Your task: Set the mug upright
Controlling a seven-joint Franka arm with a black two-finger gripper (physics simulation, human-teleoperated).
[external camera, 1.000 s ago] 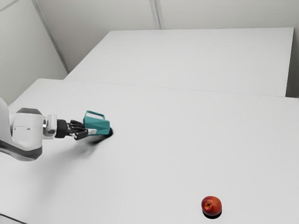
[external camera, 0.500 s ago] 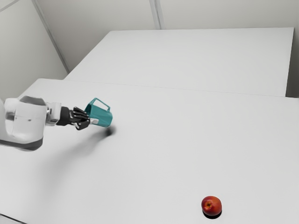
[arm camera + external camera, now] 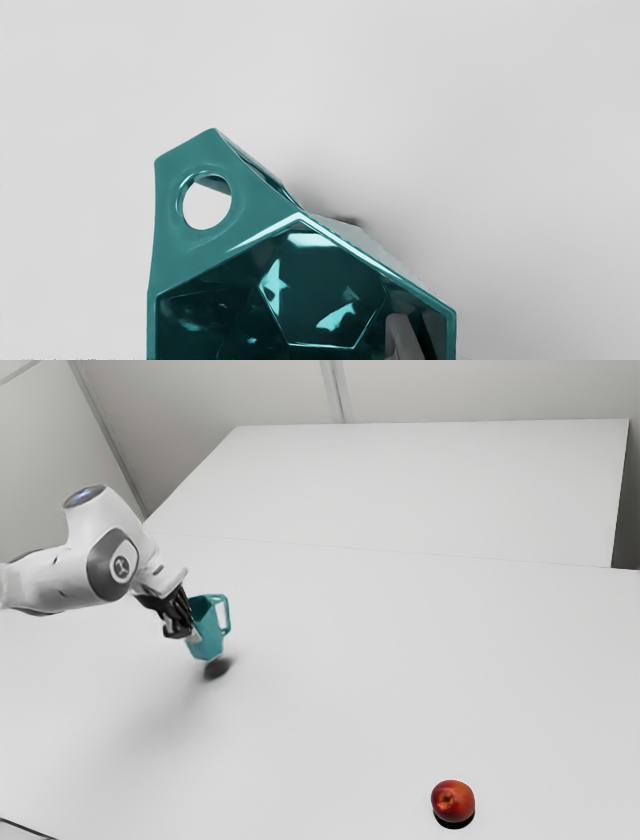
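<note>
The black gripper [image 3: 188, 632] slopes down from the arm in the exterior view, at the side of the teal mug [image 3: 207, 636]. It is shut on the mug's wall, holding it a little above the table. The mug is close to upright with a slight tilt, its opening upward and its handle [image 3: 226, 615] toward the exterior view's right. In the wrist view I look into the open top of the mug [image 3: 225, 260]; one finger of the gripper [image 3: 431, 342] reaches inside beside the wall. The other finger is mostly hidden.
A red apple [image 3: 453, 801] lies on the white table [image 3: 330, 690], toward the exterior view's lower right, well away from the mug. Another white surface [image 3: 420, 490] adjoins the table at the back. A dark cable [image 3: 28, 829] shows at the lower left corner.
The mug rose off the table, then came lower again as my hand turned from level to pointing downward. Its opening swung from sideways to upward, and the handle now points toward the exterior view's right.
</note>
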